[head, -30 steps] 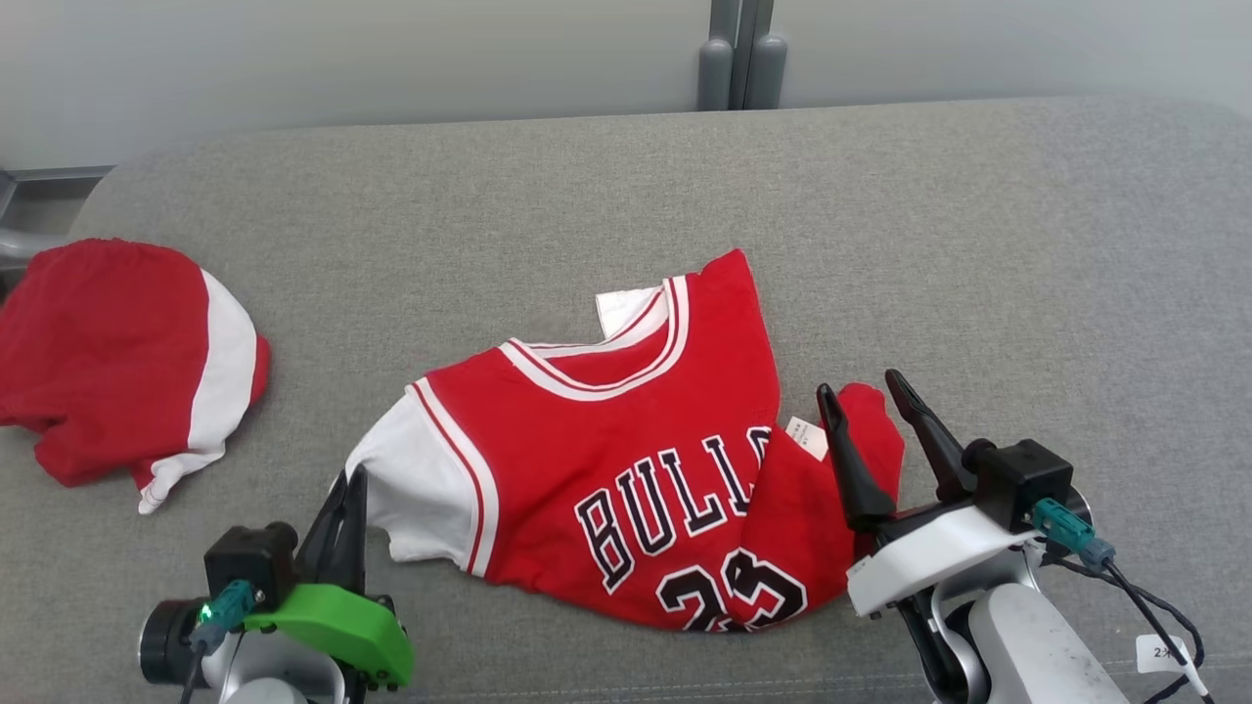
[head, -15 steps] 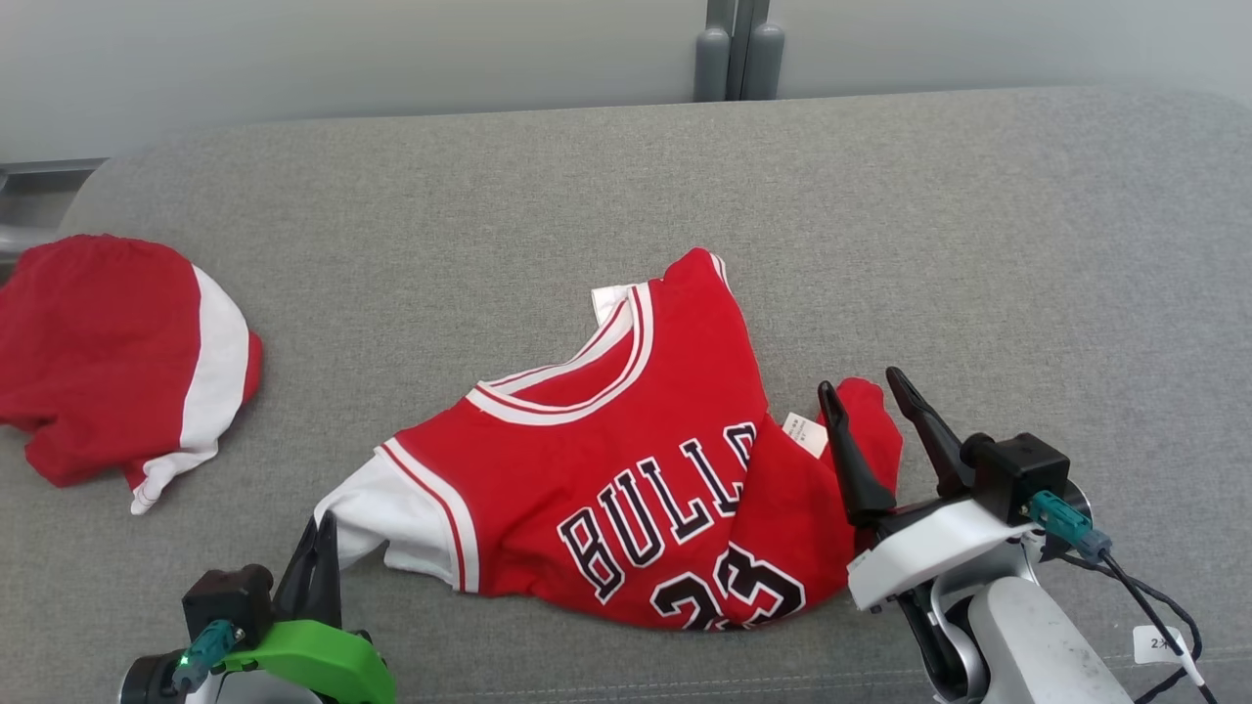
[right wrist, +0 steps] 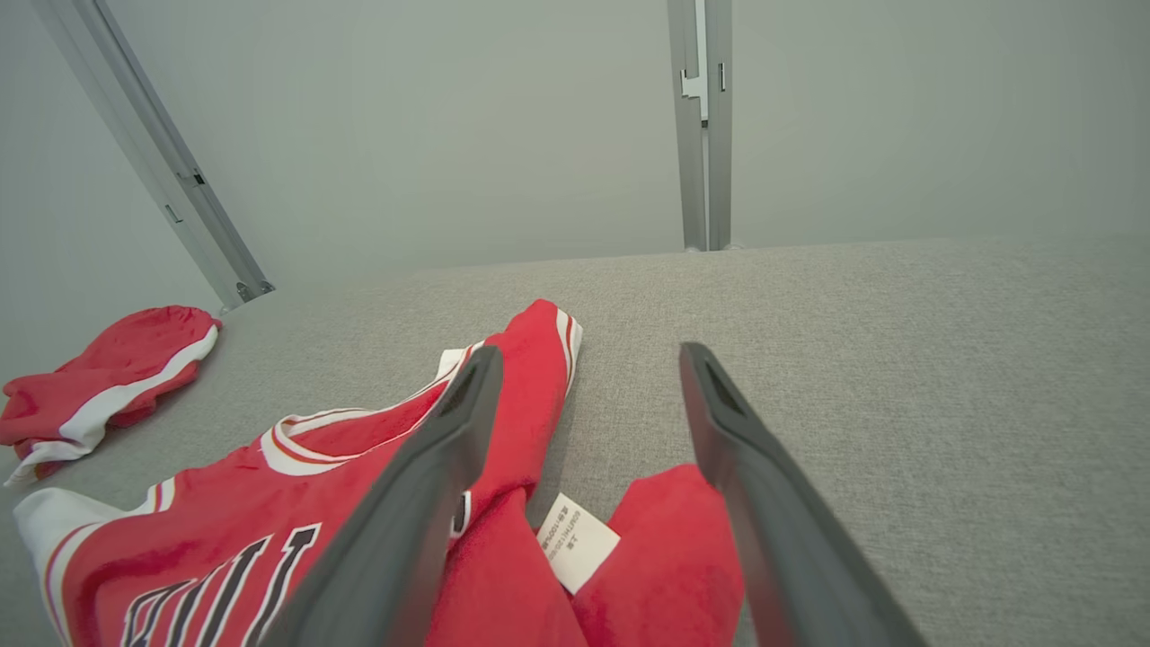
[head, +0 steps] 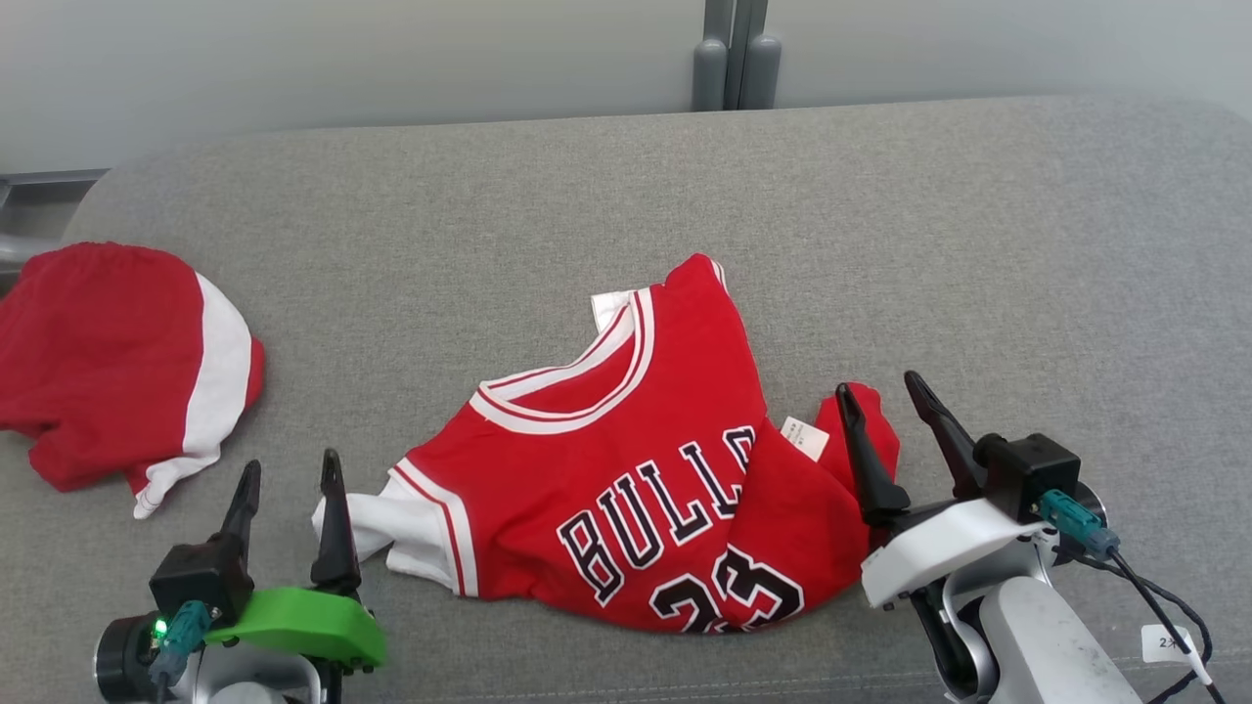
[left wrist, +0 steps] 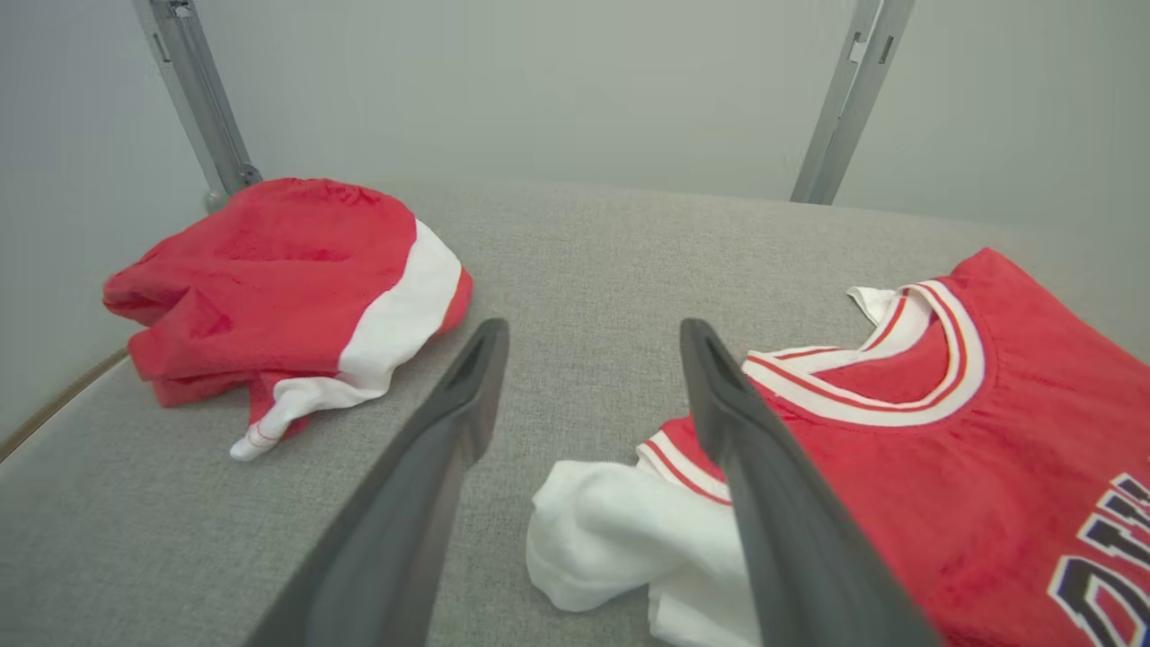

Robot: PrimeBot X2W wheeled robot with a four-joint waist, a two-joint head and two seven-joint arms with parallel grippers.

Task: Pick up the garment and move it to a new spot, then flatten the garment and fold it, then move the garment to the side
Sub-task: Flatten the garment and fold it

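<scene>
**A:** Left pincer [head: 291, 462], open or what?

**B:** Wide open, nothing in it. The white sleeve [left wrist: 611, 530] of the jersey [head: 626, 440] is bunched up right by its right finger, can't tell if they touch. Well off to its left a second red-and-white garment [head: 108, 372] sits in a heap on the grey bench [head: 978, 244].

**A:** And the right pincer [head: 878, 383]?

**B:** Spread wide too, empty. A red fold of the jersey lies just below its fingers, with a white label [right wrist: 575, 539] by the left one. The rest of it spreads out to its left, print up, rumpled.
</scene>
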